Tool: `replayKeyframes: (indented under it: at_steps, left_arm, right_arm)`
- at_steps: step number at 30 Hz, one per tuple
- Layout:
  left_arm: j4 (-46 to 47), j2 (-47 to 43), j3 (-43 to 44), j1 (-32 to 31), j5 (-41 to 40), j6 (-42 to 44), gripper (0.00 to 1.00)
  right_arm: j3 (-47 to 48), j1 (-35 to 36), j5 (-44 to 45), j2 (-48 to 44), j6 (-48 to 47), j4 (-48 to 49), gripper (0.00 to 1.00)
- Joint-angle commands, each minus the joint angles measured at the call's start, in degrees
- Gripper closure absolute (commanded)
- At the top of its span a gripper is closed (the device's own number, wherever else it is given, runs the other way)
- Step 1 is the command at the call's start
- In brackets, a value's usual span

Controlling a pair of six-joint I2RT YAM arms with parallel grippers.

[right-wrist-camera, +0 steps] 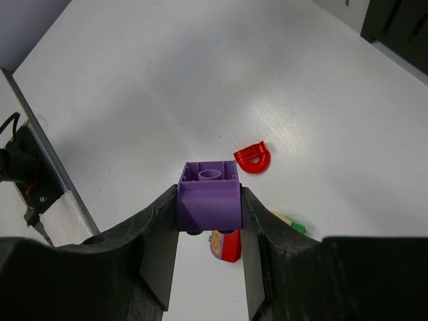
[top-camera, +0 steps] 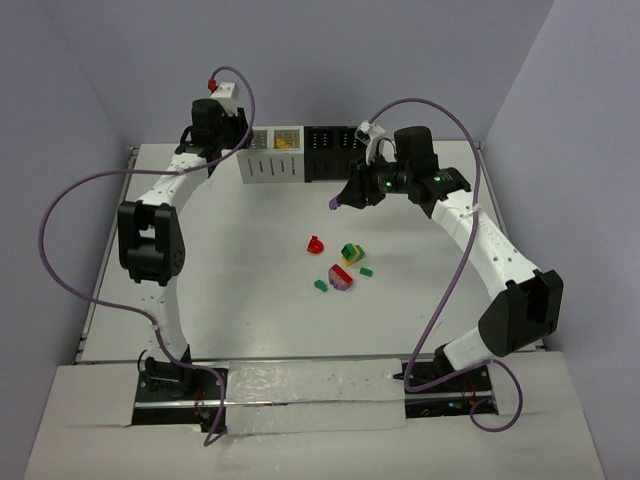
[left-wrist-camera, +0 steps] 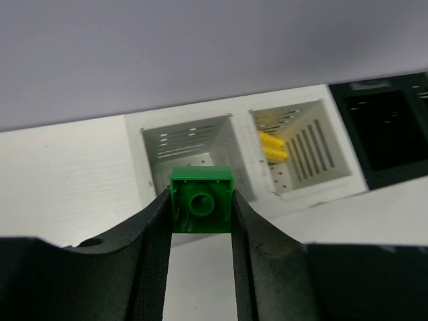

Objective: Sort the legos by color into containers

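Note:
My left gripper is shut on a green lego and holds it just in front of the left white compartment of the containers. The second white compartment holds yellow legos. The black unit adjoins it on the right. My right gripper is shut on a purple lego, held above the table in front of the black unit. Loose legos lie mid-table: a red arch, a green-yellow stack, a red-purple piece and small green bricks.
The left arm reaches along the left side, the right arm along the right. Purple cables loop over both arms. The walls stand close behind the bins. The black unit's corner shows top right in the right wrist view.

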Motion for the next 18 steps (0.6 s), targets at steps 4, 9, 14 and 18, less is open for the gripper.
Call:
replayKeyframes:
  at_steps: [4,9,14,18]
  left_arm:
    - [0.21,4.04,6.43,-0.09,-3.06,0.29,0.77]
    - [0.16,4.52,6.49,-0.09,-2.71,0.43,0.62]
    - [0.5,3.83,6.41,-0.09,-3.81,0.82,0.39]
    - [0.21,3.2,7.66,-0.09,-3.06,1.08,0.21]
  right_arm:
    - [-0.21,-0.48,0.61,-2.62,0.33,2.19,1.0]
    - [0.13,-0.54,1.86,-2.15,1.27,3.2,1.0]
    - [1.74,-0.54,2.87,-1.33,1.86,3.13,1.0]
    - [2.4,-0.54,3.72,-1.08,1.86,3.61,1.0]
